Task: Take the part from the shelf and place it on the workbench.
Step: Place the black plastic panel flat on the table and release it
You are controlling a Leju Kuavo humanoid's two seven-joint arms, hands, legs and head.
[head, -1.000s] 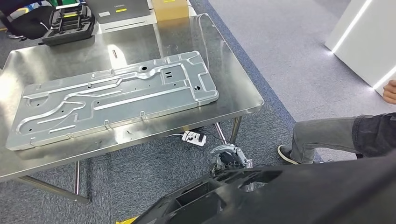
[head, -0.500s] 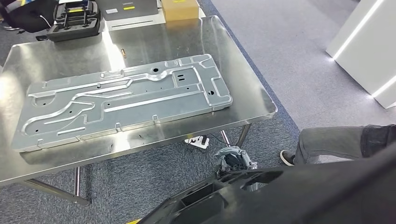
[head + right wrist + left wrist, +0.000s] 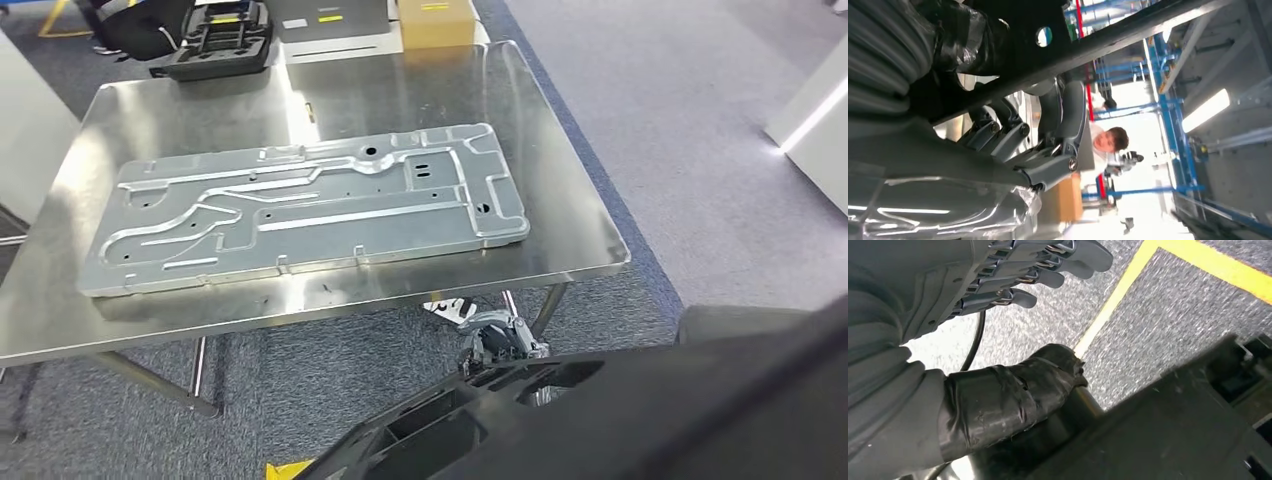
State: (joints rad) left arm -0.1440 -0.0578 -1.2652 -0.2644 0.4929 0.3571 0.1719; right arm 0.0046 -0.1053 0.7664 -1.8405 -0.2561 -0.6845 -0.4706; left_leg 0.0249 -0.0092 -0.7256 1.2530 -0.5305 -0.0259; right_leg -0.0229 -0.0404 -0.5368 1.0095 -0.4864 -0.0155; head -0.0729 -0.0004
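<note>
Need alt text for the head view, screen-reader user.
A large stamped metal panel lies flat on a steel workbench on grey carpet. A big black part fills the bottom of the frame in front of the robot. A black case and cardboard box sit beyond the bench's far edge.

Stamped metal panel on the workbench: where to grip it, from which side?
Probably the two short ends of the stamped metal panel, approached from both sides at once. It lies flat on the workbench, long and thin, with no handle, so a one-point grip would likely tip it. Its edge seems to have a rim to hook under.
</note>
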